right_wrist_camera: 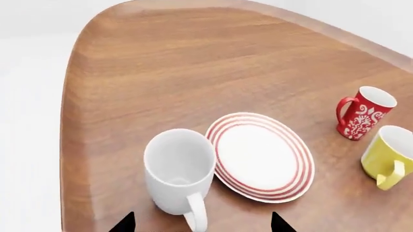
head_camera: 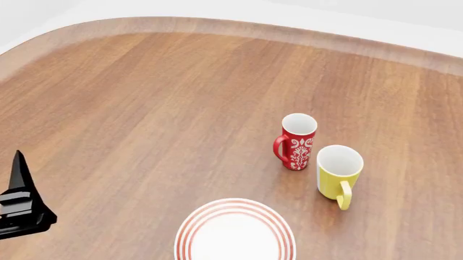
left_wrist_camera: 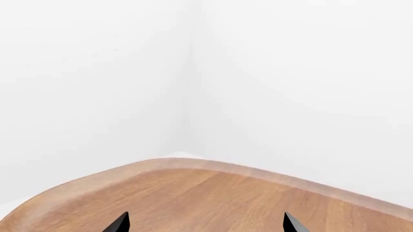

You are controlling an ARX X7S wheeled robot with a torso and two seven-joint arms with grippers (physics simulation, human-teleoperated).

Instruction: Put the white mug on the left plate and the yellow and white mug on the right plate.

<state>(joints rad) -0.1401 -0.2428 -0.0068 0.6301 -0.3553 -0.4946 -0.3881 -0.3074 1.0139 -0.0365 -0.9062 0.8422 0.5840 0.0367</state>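
Right gripper (right_wrist_camera: 201,223) spread open, holding nothing; large plain white ceramic mug (right_wrist_camera: 179,174) upright just ahead between its tips, touching red-ringed round plate (right_wrist_camera: 261,155). Risk: closing off-centre tips mug onto plate.

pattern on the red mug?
White floral motifs on red, white inside. The red mug shows best in the head view.

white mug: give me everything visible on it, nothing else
Only the right wrist view shows the white mug. It is large, plain white and glossy, ceramic by its look, and narrows a little towards the base. It stands upright on the wooden table, mouth open, apparently empty. Its loop handle points towards the camera. It sits beside the red-ringed plate, not on it; contact at the rim is unclear. Neither hand holds it.
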